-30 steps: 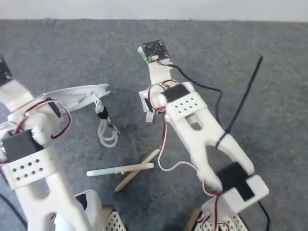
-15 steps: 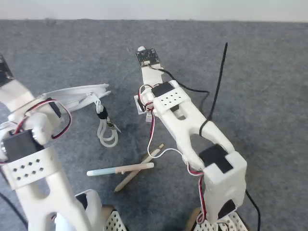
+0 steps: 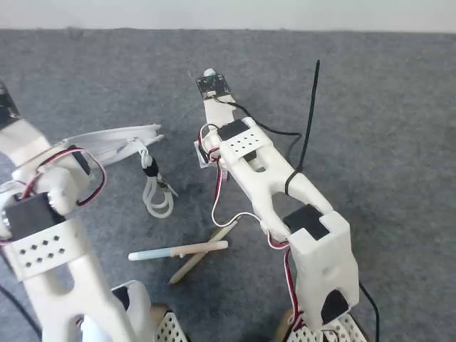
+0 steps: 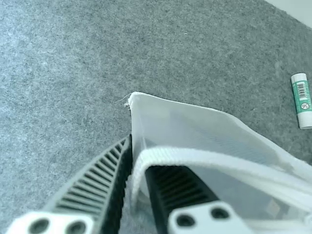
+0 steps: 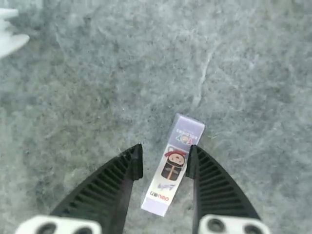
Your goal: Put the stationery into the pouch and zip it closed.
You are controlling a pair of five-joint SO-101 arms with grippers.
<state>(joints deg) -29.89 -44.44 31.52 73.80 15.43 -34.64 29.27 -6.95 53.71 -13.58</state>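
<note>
Right gripper [image 5: 165,150] hangs spread, jaws either side of the eraser [image 5: 175,171] lying on the carpet [image 5: 73,73]. Left gripper [image 4: 138,155] is clamped on the pouch [image 4: 204,131] rim; in the high view the pouch sits at 9 o'clock from the right arm. The eraser should handle light, firm and non-slip, so pinch its long sides mid-length. It is a small block in a pale sleeve with a cartoon figure.

At the left of the high view, the left arm [image 3: 44,206] hides one end of the pouch [image 3: 117,139].
</note>
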